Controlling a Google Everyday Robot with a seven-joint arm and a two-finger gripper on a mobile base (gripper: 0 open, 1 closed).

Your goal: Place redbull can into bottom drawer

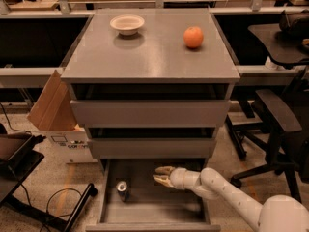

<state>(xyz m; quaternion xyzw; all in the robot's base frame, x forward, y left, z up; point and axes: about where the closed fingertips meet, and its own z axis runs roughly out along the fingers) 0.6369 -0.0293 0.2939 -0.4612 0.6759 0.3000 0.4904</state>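
Observation:
The redbull can (122,189) stands upright inside the bottom drawer (153,216), near its left wall, with its silver top showing. The drawer is pulled out from the grey cabinet (150,57). My gripper (160,175) reaches in from the right on a white arm and hovers over the drawer's back middle, to the right of the can and apart from it. Its two pale fingers (164,170) stand a little apart and hold nothing.
A white bowl (127,23) and an orange (193,36) sit on the cabinet top. The two upper drawers (149,112) are shut. A cardboard box (55,111) stands left of the cabinet, a black office chair (277,124) to the right, and a dark stand with cables (29,178) at lower left.

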